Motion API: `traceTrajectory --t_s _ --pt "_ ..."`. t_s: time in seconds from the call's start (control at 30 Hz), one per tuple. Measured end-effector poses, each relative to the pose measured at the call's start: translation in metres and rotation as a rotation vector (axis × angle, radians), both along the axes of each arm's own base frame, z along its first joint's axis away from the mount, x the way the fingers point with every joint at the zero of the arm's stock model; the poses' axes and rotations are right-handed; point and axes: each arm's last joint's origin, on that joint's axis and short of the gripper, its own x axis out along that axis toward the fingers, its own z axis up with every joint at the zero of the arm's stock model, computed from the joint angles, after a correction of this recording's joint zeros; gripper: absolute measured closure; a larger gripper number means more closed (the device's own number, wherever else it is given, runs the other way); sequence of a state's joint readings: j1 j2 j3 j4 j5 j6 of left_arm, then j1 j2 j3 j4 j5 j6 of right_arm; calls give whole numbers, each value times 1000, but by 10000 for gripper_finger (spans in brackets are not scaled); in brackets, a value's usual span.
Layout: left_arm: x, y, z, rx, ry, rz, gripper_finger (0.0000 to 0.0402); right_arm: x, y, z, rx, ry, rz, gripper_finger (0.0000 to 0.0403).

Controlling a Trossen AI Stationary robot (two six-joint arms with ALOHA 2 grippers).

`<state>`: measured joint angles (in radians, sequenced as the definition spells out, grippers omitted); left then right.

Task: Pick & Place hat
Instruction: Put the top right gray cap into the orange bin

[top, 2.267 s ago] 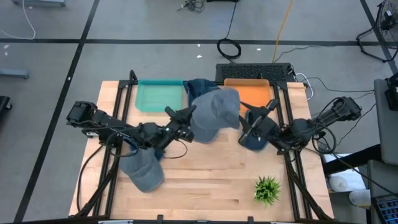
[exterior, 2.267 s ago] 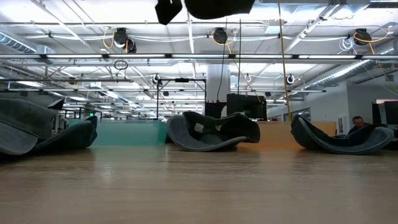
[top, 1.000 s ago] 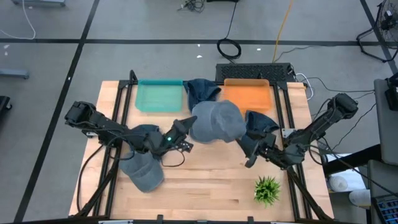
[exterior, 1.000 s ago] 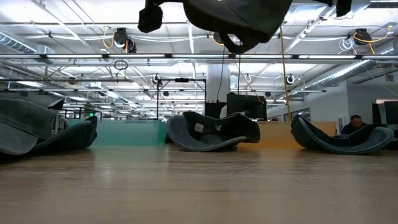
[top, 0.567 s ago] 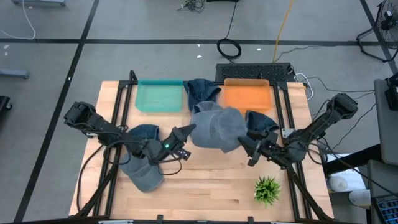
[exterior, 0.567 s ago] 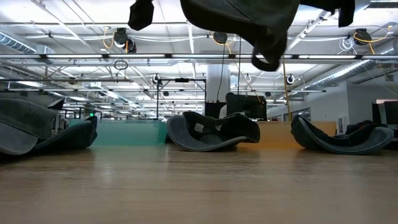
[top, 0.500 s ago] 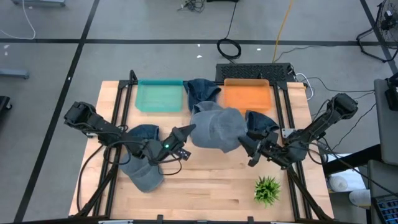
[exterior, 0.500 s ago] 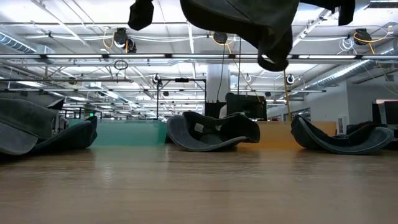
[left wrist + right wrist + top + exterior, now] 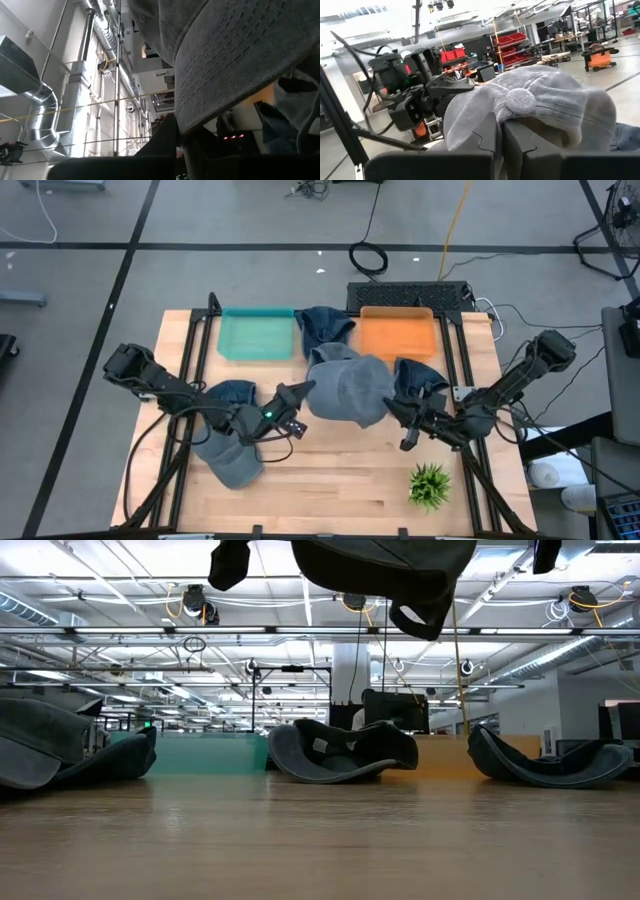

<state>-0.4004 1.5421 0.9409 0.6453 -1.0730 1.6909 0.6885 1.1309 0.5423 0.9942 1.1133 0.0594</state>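
While it hangs above the table, the soft ribbed grey hat (image 9: 345, 385) is pinched by the left gripper (image 9: 300, 392) and right gripper (image 9: 392, 408), both clamped on opposite edges.

Both my arms are reaching in toward the middle, raised off the table. Left gripper (image 9: 303, 389) is clamped tight, and my right gripper (image 9: 392, 406) is pinched closed too.

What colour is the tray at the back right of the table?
Orange tray, clearest in the high view.
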Motion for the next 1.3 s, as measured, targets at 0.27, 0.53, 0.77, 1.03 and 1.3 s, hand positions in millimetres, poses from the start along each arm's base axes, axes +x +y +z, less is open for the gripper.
traceTrajectory --t_s 0.27,0.53,0.77,1.03,1.3 --pt "-3 5 3 -224 -199 103 305 -11 -9 25 -133 -95 20 402" --pt "-7 13 9 -405 -398 185 207 -37 -32 55 -283 -165 -21 402" --pt "-9 31 13 -505 -550 309 138 -59 -54 72 -402 -129 -148 403" --pt "-8 45 18 -601 -618 246 103 -55 -71 72 -639 45 -337 403" --pt "-4 65 20 -653 -686 244 92 -25 -92 71 -880 440 -581 403"
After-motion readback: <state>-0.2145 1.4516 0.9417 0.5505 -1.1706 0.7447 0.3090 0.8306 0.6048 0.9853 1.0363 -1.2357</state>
